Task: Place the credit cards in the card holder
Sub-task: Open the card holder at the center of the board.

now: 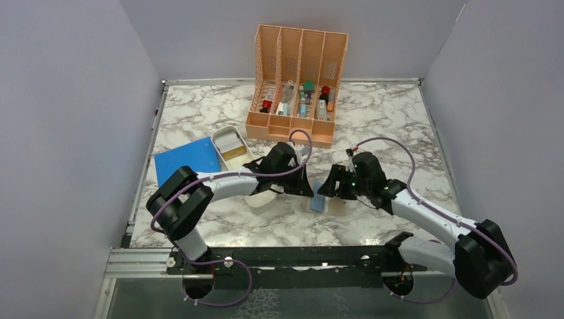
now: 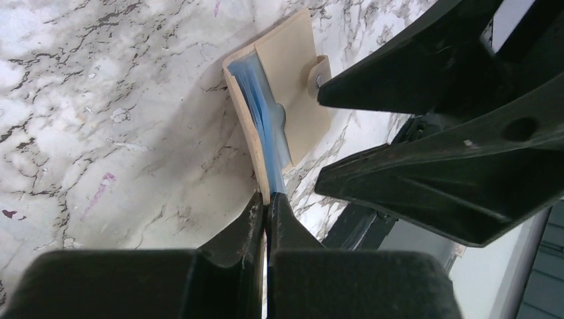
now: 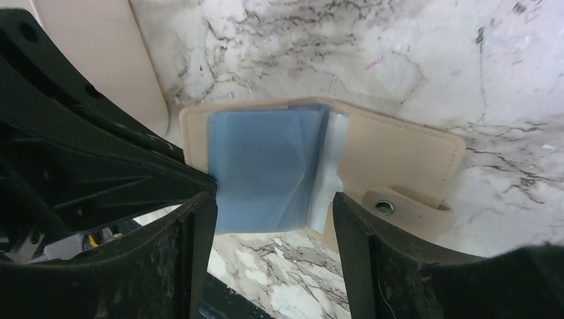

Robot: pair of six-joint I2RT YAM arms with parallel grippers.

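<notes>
ok so both claws are crowding the card holder [image 3: 399,156] right now, out in the middle of the marble table [image 1: 392,119], toward my side of it. It's lying open with the tan inside facing up, and the snap tab [image 3: 399,207] is sticking out along one edge.

My left claw [image 2: 266,209] is squeezing down tight on the thin edge of the tan cover. The jaws are basically meeting, with nothing but that edge between them.

My right claw [image 3: 273,219] is sitting wide, one finger on each side of the clear sleeves [image 3: 259,173], and it isn't gripping anything. One finger is right up against the corner of the sleeves, but I can't tell if it's actually touching.

The sleeves are fanning up a bit off the cover and they're looking blue. Might be a card tucked in there, might just be the plastic, honestly can't tell.

Further back on the left, the white tray [image 1: 226,138] is sitting just beside the blue sheet [image 1: 186,163]. The orange rack [image 1: 296,80] is standing at the back of the table, well apart from both claws.
</notes>
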